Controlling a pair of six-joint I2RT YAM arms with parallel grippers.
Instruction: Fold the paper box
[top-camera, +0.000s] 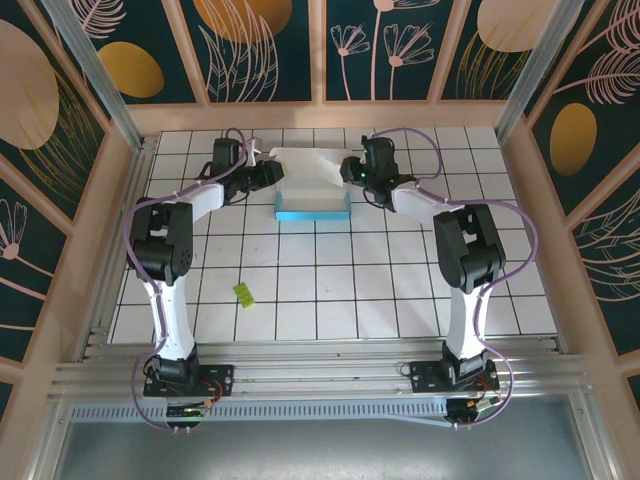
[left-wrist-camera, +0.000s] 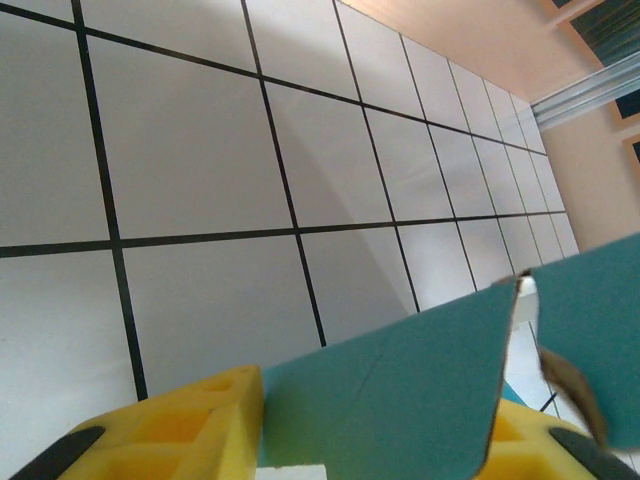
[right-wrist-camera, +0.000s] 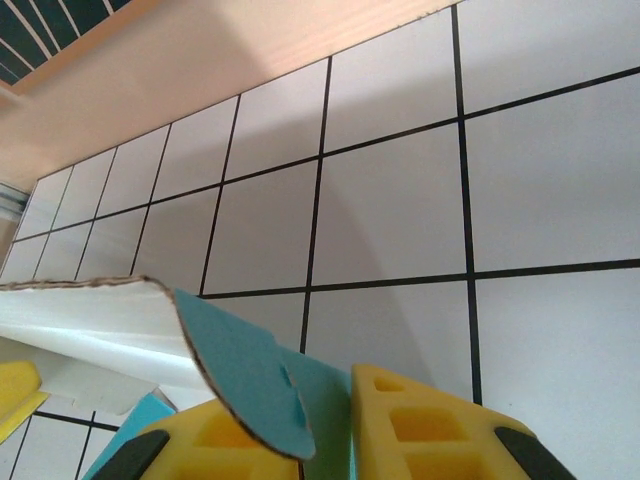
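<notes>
Top external view: the thin card paper box (top-camera: 312, 182), teal-blue outside and white inside, stands at the far middle of the white tiled bench (top-camera: 400, 290) and is not yet flat. Its teal front wall is upright, and the white inner panels lie open behind it. The left arm (top-camera: 165, 240) and the right arm (top-camera: 465, 245) reach it from the two ends, I judge to lift the lid and fold it over the box.

Left wrist view: a teal panel (left-wrist-camera: 400, 390) stretches across the gap between the yellow foam fingers (left-wrist-camera: 190, 425). The left jaws stand apart, and I cannot tell if they press the card or are only around it.

Right wrist view: the right jaws are closed on a teal flap (right-wrist-camera: 240, 370) with a raw brown edge. A white panel (right-wrist-camera: 90, 320) bends away on the left side
</notes>
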